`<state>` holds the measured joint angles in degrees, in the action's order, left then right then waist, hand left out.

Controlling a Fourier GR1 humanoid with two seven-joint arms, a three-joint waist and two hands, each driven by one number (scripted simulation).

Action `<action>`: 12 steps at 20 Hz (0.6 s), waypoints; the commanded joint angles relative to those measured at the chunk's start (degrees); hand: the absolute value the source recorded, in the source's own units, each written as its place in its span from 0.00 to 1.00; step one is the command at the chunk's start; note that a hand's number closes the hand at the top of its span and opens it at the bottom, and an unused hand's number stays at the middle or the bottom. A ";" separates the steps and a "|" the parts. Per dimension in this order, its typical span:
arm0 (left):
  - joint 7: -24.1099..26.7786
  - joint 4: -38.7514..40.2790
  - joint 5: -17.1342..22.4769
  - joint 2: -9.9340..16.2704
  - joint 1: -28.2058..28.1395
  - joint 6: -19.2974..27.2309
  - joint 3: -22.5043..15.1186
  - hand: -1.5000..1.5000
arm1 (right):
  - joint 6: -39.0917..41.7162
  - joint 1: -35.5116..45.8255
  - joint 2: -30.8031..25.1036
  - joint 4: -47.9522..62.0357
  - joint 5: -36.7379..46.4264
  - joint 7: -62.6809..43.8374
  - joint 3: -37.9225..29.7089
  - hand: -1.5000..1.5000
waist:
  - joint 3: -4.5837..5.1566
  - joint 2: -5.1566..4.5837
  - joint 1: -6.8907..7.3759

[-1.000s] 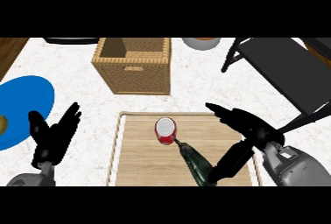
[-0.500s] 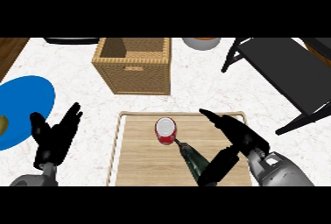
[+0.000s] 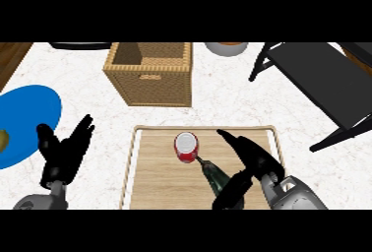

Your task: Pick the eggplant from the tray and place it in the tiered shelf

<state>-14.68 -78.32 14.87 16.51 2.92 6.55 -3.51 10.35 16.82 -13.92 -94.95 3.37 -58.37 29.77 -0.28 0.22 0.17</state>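
Dark eggplant (image 3: 215, 178) is lying on the wooden tray (image 3: 156, 172) beside a red can (image 3: 187, 146), ungrasped; your right robot hand (image 3: 251, 160) is spreading wide around it. Lifting and shelving are remaining; you're resting the left robot hand (image 3: 64, 150) open.

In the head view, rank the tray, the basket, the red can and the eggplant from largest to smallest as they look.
1. Tray
2. Basket, though it stands taller, farther from the camera
3. Eggplant, partly hidden by the right hand
4. Red can, a close call
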 commanded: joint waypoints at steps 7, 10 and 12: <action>3.74 5.15 -0.94 -1.38 -1.31 -4.08 2.68 0.50 | -0.95 -4.88 3.46 3.54 9.63 4.13 1.53 0.00 | 0.30 -0.23 -0.17; 0.45 2.55 0.28 0.07 -1.54 -5.53 4.63 0.50 | -1.17 -3.05 6.33 4.69 10.78 3.89 -0.83 0.00 | 0.29 -0.21 -0.02; 1.18 6.20 -1.07 -1.17 1.60 -4.27 4.91 0.50 | -0.40 -4.19 6.84 6.33 11.55 5.94 -0.08 0.00 | 0.29 -0.26 -0.16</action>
<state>-13.43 -76.75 13.70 15.83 2.68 3.19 -0.26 9.96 12.84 -9.75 -92.03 13.27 -53.64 29.90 -0.02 0.85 -0.03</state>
